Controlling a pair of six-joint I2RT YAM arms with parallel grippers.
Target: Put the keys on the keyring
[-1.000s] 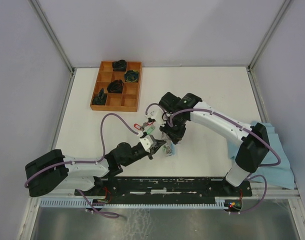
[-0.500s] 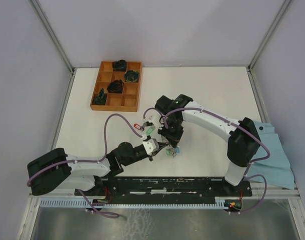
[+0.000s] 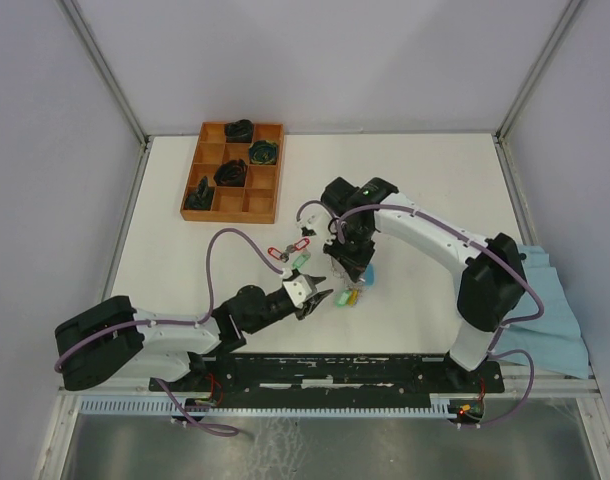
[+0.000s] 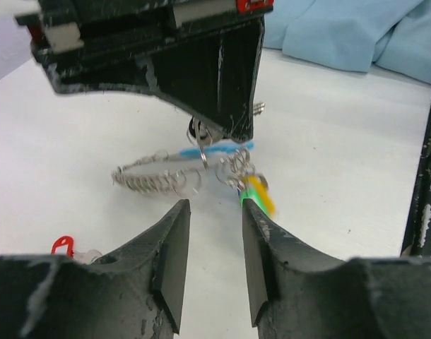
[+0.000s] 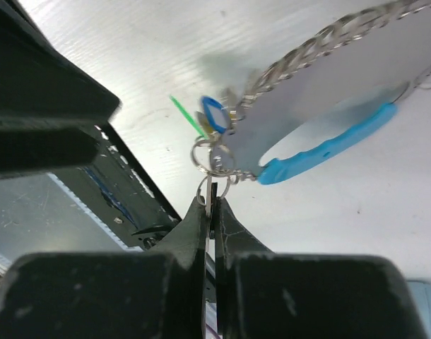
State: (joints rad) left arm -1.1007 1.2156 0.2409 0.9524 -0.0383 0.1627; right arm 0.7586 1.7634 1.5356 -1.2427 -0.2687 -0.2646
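Note:
My right gripper (image 3: 352,264) (image 5: 214,201) is shut on a small split ring of the keyring (image 5: 321,44), a silver coiled loop with a light-blue sleeve (image 5: 328,148) (image 3: 367,272). The loop hangs just above the table. Green and yellow tags (image 3: 347,296) (image 4: 258,194) dangle from it. My left gripper (image 3: 323,295) (image 4: 214,205) is open and empty, above the table just short of the keyring (image 4: 159,180), with the tags by its right fingertip. A key with a red tag (image 3: 285,250) and one with a green tag (image 3: 300,262) lie loose to the left.
A wooden compartment tray (image 3: 230,216) with dark items stands at the back left. A light-blue cloth (image 3: 550,300) (image 4: 343,28) lies at the right table edge. The black base rail (image 3: 345,368) runs along the near edge.
My right gripper has moved a little to the right with the keyring. My left gripper has stayed close by, its jaws now open and apart from the ring.

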